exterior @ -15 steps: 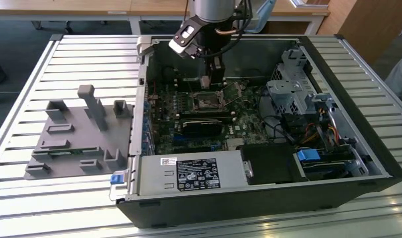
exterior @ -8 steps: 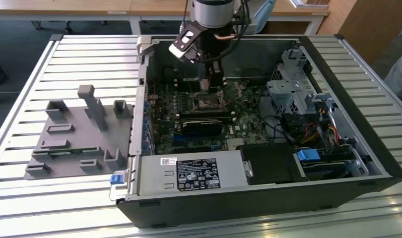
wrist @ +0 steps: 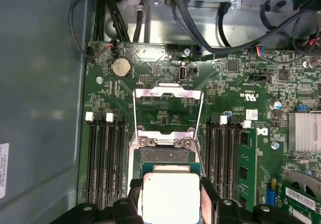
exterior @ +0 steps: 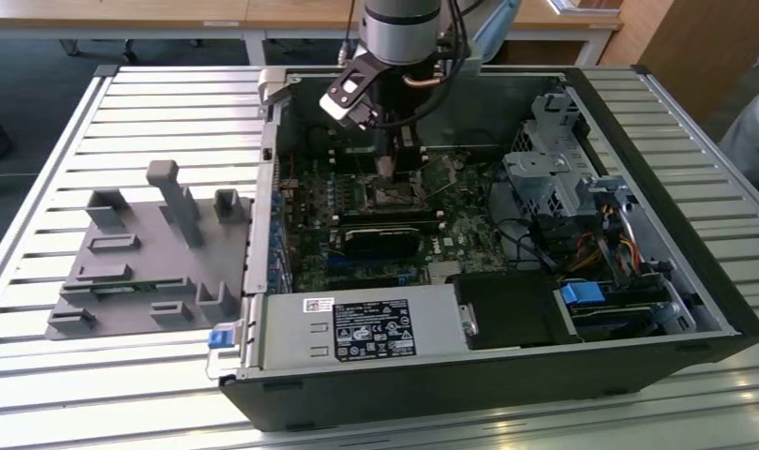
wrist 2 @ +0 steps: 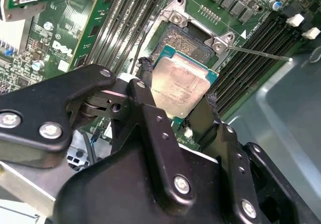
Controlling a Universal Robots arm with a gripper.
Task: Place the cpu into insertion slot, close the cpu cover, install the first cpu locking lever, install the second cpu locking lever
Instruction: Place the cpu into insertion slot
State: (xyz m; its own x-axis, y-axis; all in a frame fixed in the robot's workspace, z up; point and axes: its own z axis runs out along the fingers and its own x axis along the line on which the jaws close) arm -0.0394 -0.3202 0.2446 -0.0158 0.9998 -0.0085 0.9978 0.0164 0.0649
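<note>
My gripper (wrist 2: pixel 178 86) is shut on the cpu (wrist 2: pixel 183 83), a flat square chip with a silvery top, its black fingers (wrist: pixel 134 199) pressing two opposite edges. In both wrist views the cpu (wrist: pixel 170 196) hangs close over the near side of the insertion slot (wrist 2: pixel 193 39), a dark square socket in the green board; I cannot tell whether they touch. The cpu cover (wrist: pixel 143 91), a thin silver frame, stands swung open beyond the insertion slot (wrist: pixel 165 156). A thin metal lever rod (wrist 2: pixel 261 53) sticks out sideways from the socket. In the exterior view the gripper (exterior: pixel 390 173) reaches down into the open case above the insertion slot (exterior: pixel 393 195).
Black memory slots (wrist: pixel 103 158) run along both sides of the socket. A power supply (exterior: pixel 367 330) fills the case's near side, with a drive cage (exterior: pixel 548 178) and cables at the exterior view's right. A grey fixture (exterior: pixel 142 253) lies on the slatted table at the left.
</note>
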